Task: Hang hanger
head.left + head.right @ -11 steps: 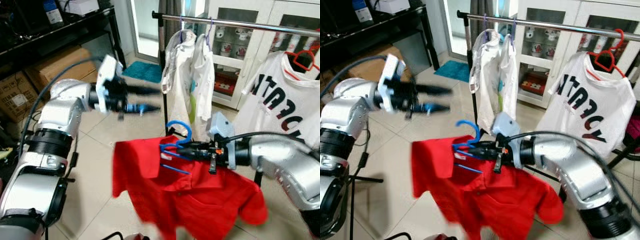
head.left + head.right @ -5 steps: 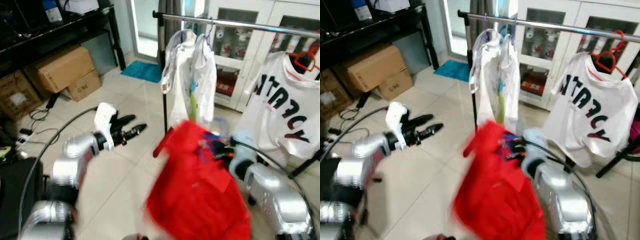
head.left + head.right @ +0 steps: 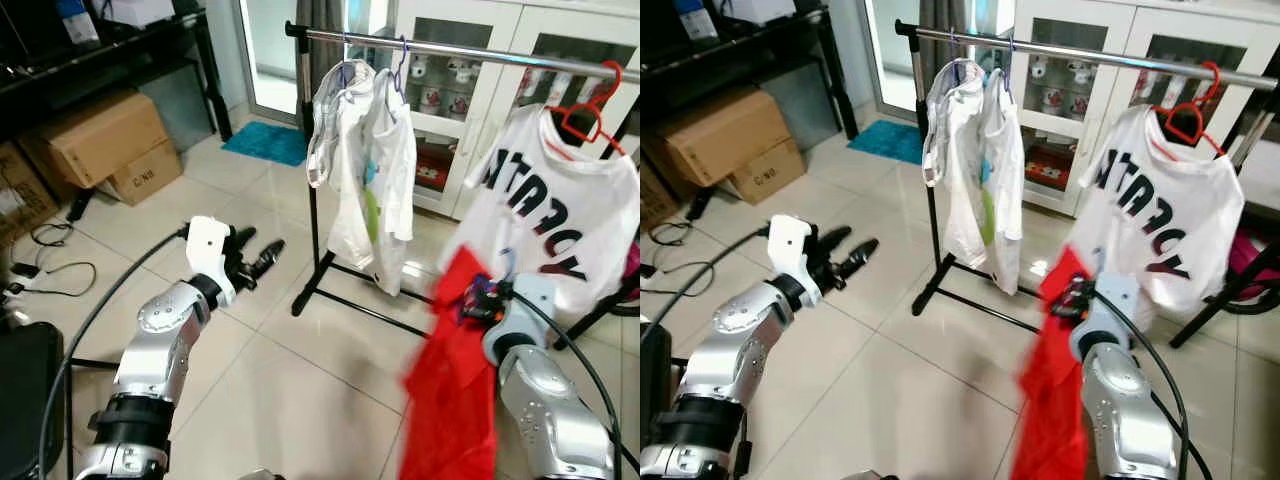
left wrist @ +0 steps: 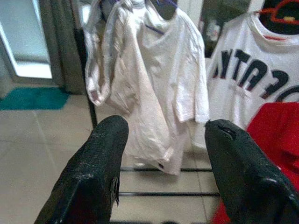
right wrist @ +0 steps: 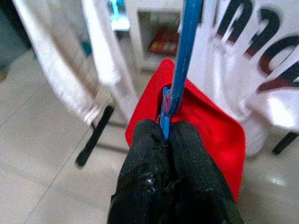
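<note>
While our right gripper (image 5: pixel 166 133) pinches the blue hanger (image 5: pixel 184 56) just below its hook, fingers pressed together on the plastic, the red shirt (image 3: pixel 452 400) droops from it, low and to our right. We judge this grip keeps the hook free to catch the rail. Above runs the silver clothes rail (image 3: pixel 450 48). Near its left end hang two white garments (image 3: pixel 365 175); toward the right end hangs a white lettered T-shirt (image 3: pixel 545 225) on a red hanger (image 3: pixel 583 115). Bare rail between them looks like the open spot, though the lettered shirt crowds our raised arm. Our left gripper (image 3: pixel 258 258) reaches forward over the tiled floor (image 3: pixel 270 380), fingers spread, holding nothing. Cardboard boxes (image 3: pixel 95 150) sit far left.
</note>
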